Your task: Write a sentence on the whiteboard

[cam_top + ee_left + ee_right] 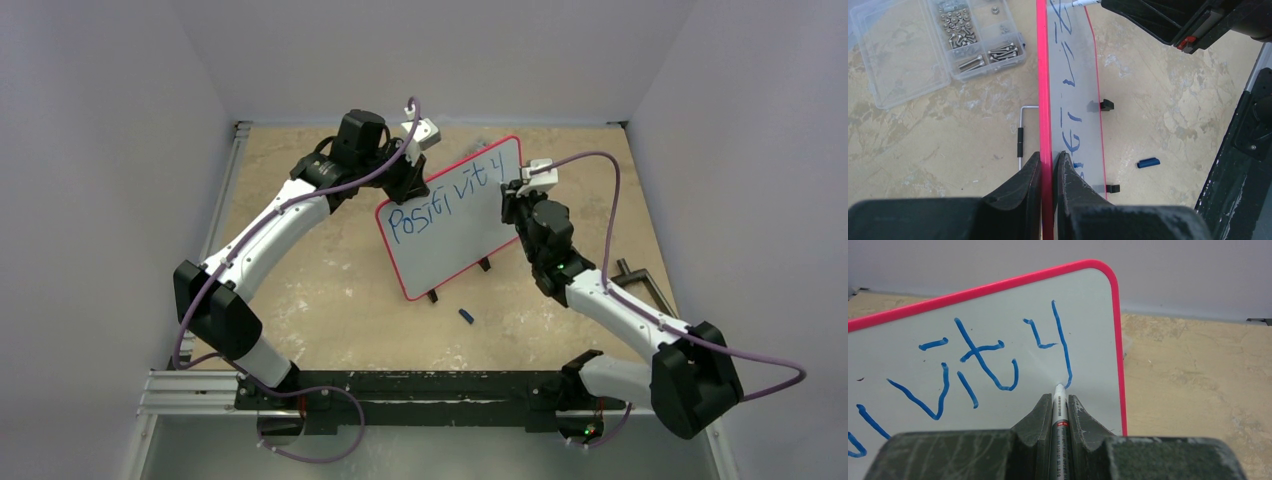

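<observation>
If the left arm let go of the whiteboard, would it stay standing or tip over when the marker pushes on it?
Likely tippy: the whiteboard stands on edge on two small clip feet, with the left gripper pinching its frame. Probably stiff, since it looks flat under the marker in the right gripper.

Left fingers (1020,192), right fingers (1034,422) clamped.

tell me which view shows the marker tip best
The right wrist view: the marker, clamped in the right tool, has its tip at the last stroke on the whiteboard. The left wrist view catches only a sliver at its top edge; from above the right tool hides it.
</observation>
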Tool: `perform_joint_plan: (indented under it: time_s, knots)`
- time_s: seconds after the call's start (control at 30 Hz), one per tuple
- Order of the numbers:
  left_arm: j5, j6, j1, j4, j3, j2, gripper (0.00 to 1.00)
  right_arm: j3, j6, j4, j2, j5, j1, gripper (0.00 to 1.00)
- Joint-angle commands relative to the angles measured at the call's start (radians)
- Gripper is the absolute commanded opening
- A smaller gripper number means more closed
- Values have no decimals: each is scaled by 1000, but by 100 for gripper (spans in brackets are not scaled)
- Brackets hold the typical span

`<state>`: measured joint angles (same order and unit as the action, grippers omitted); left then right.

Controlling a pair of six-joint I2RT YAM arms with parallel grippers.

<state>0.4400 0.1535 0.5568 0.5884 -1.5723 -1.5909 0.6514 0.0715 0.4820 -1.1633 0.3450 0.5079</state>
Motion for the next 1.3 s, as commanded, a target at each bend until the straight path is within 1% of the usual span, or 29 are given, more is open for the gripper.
perform_joint_plan:
  time_s: [0.0, 0.17, 0.27, 0.37, 0.53, 0.67, 0.83, 1.0, 1.27]
  knots:
    - [-25, 115, 18, 129, 46, -7, 0, 57, 22, 24, 23, -70, 3, 0]
    - [-26, 115, 17, 129, 45, -12, 0, 64, 22, 19, 33, -83, 3, 0]
    - [-27, 113, 17, 129, 46, -14, 0, 64, 25, 1, 66, -92, 3, 0]
    - [-39, 112, 18, 130, 45, -17, 0, 60, 46, -49, 137, -98, 3, 0]
    - [-41, 108, 18, 131, 42, -20, 0, 58, 86, -159, 300, -76, 2, 0]
    - [-48, 95, 17, 131, 35, -25, 0, 53, 99, -204, 384, -67, 2, 0]
    - [-42, 82, 18, 123, 37, -16, 0, 37, 108, -241, 430, -48, 2, 0]
    - [-39, 76, 17, 108, 46, -5, 0, 12, 125, -241, 472, -49, 3, 0]
    - [-86, 53, 18, 86, 59, 7, 0, -31, 164, -252, 531, -78, 3, 0]
